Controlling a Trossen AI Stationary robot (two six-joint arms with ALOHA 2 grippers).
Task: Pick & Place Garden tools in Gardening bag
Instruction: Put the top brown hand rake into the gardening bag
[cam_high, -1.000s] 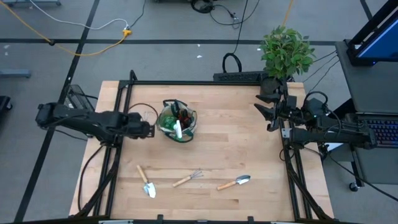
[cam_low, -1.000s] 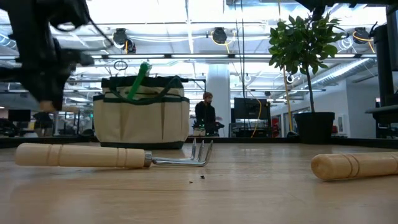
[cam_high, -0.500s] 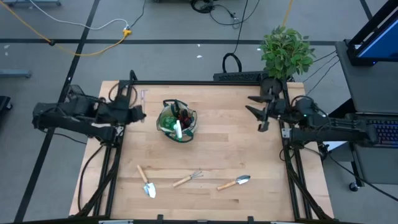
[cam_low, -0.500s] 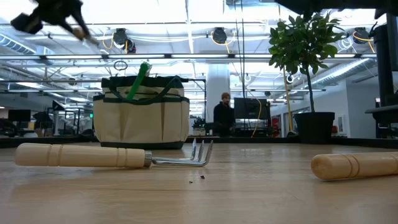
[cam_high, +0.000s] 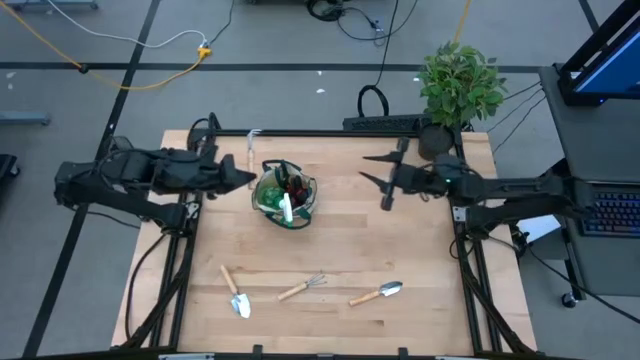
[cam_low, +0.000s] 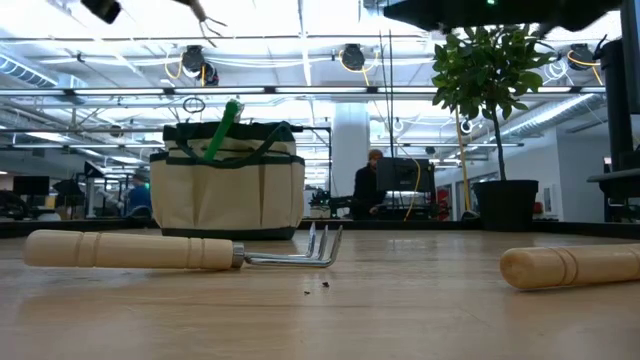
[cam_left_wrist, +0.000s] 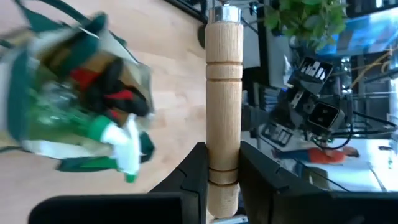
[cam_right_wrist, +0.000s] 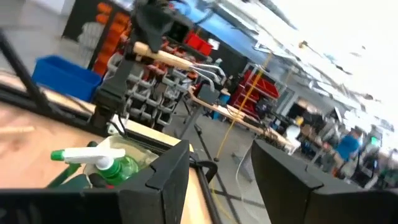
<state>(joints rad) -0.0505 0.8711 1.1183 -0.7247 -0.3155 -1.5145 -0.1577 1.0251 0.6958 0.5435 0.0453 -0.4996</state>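
Note:
My left gripper (cam_high: 243, 178) is shut on a wooden-handled hand rake (cam_high: 250, 150), high above the table just left of the gardening bag (cam_high: 285, 195). The rake's tines (cam_low: 205, 12) show at the top of the low view. The tan bag with green trim (cam_low: 228, 180) stands on its base and holds a green spray bottle (cam_left_wrist: 121, 149) and a red-black glove (cam_left_wrist: 115, 93). My right gripper (cam_high: 385, 180) is open and empty, in the air right of the bag. A trowel (cam_high: 235, 293), a second rake (cam_high: 302, 288) and another trowel (cam_high: 377, 293) lie flat near the front edge. My left gripper pinches the rake's wooden handle (cam_left_wrist: 222, 155) near its free end between its two fingers (cam_left_wrist: 186, 180). The fingers lie across the handle. The rake is lifted clear, and its metal end (cam_high: 252, 134) points toward the table's far edge.
A potted leafy plant (cam_high: 455, 80) stands at the far right corner. Black frame rails run along the table's left side (cam_high: 185, 240), right side (cam_high: 465, 260) and far edge. Bare wood lies between the bag and the tools at the front. People show in the room beyond (cam_low: 372, 190).
My left gripper has risen from table height beside the bag, gone toward the far edge, then toward the bag, carrying the rake high. My right gripper has gone toward the table's left, from the right rail toward the bag, staying open.

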